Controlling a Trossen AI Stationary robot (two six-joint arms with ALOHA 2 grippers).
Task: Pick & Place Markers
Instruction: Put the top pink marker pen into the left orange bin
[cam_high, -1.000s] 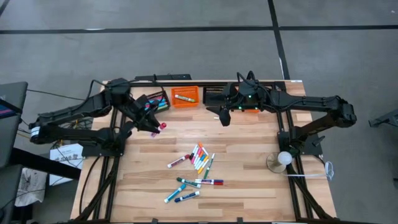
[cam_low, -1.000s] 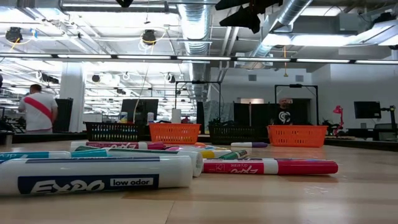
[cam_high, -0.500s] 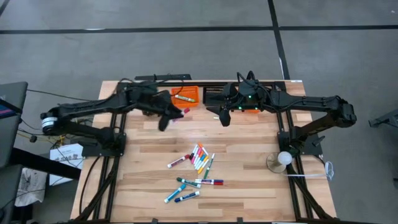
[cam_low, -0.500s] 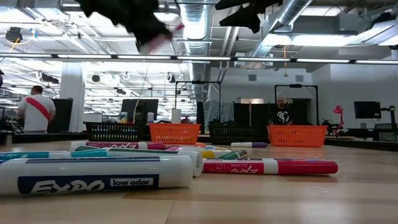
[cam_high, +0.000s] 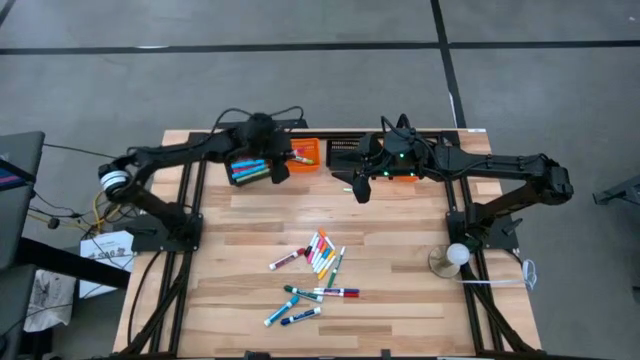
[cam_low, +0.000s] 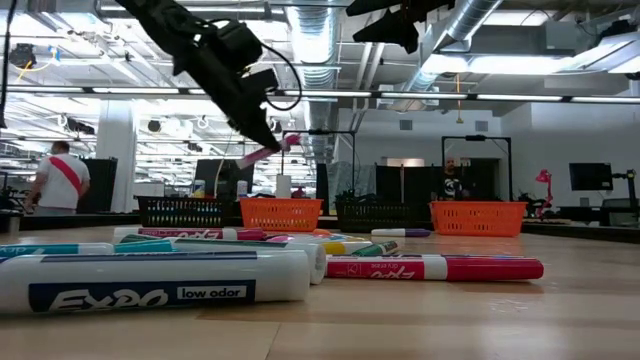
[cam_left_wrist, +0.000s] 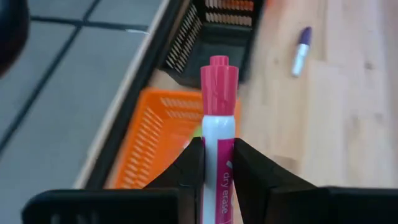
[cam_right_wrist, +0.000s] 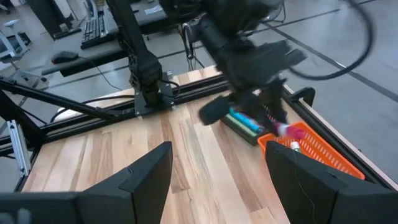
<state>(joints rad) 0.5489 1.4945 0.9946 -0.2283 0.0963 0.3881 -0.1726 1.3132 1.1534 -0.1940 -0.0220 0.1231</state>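
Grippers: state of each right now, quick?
Left gripper: closed on a pink marker, above the orange basket.
Right gripper: open, empty.

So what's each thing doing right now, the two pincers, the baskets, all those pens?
Left pincer: shut on pink marker, above the orange basket.
Pink marker: held, cap on.
Right pincer: open, empty, hanging near the far baskets.
Orange basket: upright, a marker inside.
Black basket: holds several markers.
Loose markers: lying capped on the table.
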